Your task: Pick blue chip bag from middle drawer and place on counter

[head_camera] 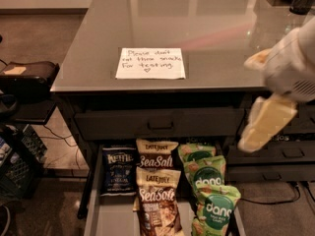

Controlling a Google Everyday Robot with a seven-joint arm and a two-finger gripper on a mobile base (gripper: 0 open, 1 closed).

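Note:
The blue chip bag (118, 173), dark navy with a white "Kettle" panel, lies at the back left of the open middle drawer (110, 220). The counter (197, 28) is a glossy grey top bearing a white handwritten note (150, 63). My gripper (266, 124), cream-coloured, hangs at the right in front of the counter's edge. It is above and well to the right of the drawer and far from the blue bag, touching nothing.
Two tan "Sea Salt" bags (156, 156) lie beside the blue bag, and green "dang" bags (204, 173) lie to their right. A closed drawer front with a handle (160, 123) sits above. A black crate (19, 166) stands on the left. More drawers (290, 154) are on the right.

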